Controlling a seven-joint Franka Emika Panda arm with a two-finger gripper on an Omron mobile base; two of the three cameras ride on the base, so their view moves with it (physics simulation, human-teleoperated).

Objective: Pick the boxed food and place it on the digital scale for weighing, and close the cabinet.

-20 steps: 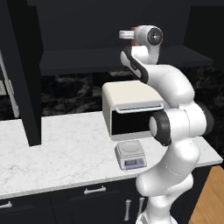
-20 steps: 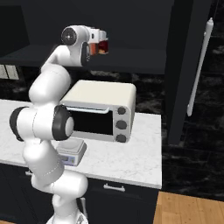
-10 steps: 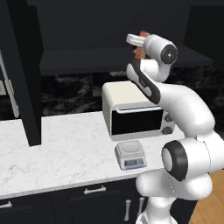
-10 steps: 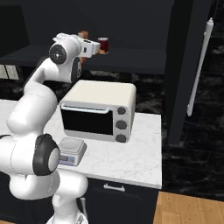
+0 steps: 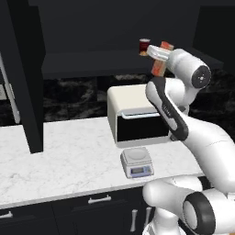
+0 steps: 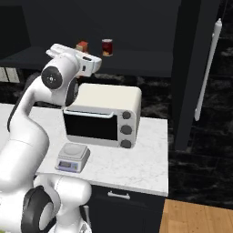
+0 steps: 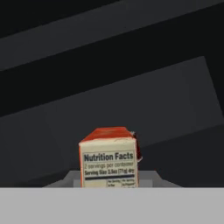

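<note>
bench (image 5: 59, 156): white marble top, black drawers (image 5: 98, 206) below w/ short silver handles | backsplash (image 6: 154, 98): black veined stone | toaster oven (image 6: 107, 116): cream, on bench by wall | floor (image 6: 195, 223): light wood, lower rt | light: dim, dark upper room

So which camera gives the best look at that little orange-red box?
The hand view: the boxed food sits centred and close, its nutrition label readable. The left base view shows its side, partly behind the robot's wrist. The right base view shows just its top poking above the arm.
</note>
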